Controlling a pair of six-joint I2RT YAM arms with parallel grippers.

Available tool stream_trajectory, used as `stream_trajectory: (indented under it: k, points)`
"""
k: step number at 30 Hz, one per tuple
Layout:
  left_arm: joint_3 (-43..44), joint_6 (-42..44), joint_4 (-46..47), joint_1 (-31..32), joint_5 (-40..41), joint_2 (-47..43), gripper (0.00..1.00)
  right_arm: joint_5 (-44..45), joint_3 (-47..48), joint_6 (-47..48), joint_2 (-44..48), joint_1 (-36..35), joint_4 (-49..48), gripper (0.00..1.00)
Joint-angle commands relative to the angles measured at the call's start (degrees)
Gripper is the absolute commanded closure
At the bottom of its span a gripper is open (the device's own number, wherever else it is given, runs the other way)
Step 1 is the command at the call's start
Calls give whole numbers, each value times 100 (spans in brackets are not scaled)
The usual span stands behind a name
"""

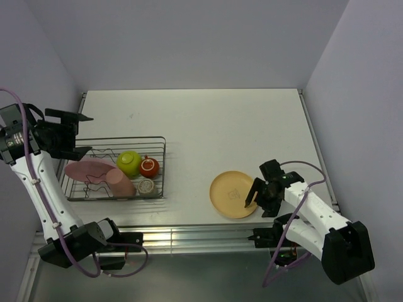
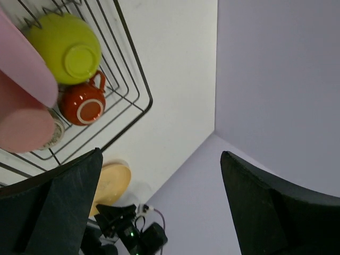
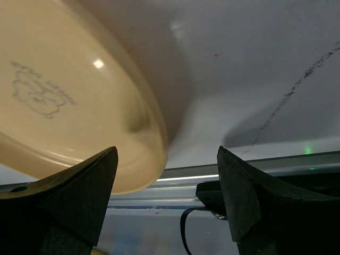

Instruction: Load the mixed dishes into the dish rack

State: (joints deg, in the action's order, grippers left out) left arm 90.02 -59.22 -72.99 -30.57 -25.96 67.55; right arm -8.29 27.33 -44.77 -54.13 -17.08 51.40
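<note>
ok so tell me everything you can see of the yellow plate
The yellow plate is round, smooth and plastic-looking, with a low raised rim and a faint line drawing in its middle. It lies face up on the white table, right of the rack, near the front edge. Its rim sits between the open fingers of the right gripper; contact cannot be told.
</note>
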Motion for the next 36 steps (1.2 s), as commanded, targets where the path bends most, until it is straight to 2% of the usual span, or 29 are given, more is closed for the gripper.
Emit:
stream_trajectory:
  k: [1, 2, 4, 5, 6, 7, 8, 9, 11, 17, 22, 27, 29, 30, 36]
  points:
    - [78, -27, -67, 383, -656, -92, 1, -32, -184, -295, -168, 21, -595, 19]
    - [16, -80, 108, 585, -613, -101, 1, 20, -228, -304, -220, 21, -822, 22]
    - [-2, -273, 267, 1410, -420, -49, 1, 82, -290, -365, -405, 12, -1034, 31]
    - [-2, -335, 398, 2048, -132, -5, 1, 100, -290, -383, -484, 12, -1227, 36]
    - [7, -405, 435, 2351, 1, 56, 1, 83, -281, -400, -633, 12, -1324, 50]
    - [7, -554, 496, 2658, 125, 178, 1, 74, -255, -418, -712, 12, -1421, 56]
    - [-2, -634, 653, 3227, 335, 232, 2, 74, -220, -427, -791, 21, -1544, 62]
    - [7, -722, 733, 3424, 424, 285, 2, 100, -72, -331, -966, 3, -1580, 78]
    - [59, -898, 935, 3889, 565, 399, 2, 222, 166, -208, -1108, 3, -1493, 100]
    - [612, -1003, 1024, 4489, 645, 909, 5, 1030, 1815, 723, -1030, -322, -1133, 100]
    - [404, -1591, 1391, 4709, 294, 1006, 7, 1600, 2951, 1664, -845, -725, -992, 100]
    - [-317, -2723, 2376, 4990, -199, 936, 5, 2507, 4130, 2472, -915, -1911, -825, 100]
    - [-371, -2910, 2526, 5069, -296, 997, 4, 3006, 4454, 2605, -959, -2280, -754, 100]
    - [-336, -3041, 2553, 5095, -331, 1067, 3, 3192, 4543, 2710, -1011, -2656, -737, 100]
    - [59, -3692, 2202, 5298, -454, 1261, 1, 4361, 4896, 2965, -1179, -3668, -578, 100]
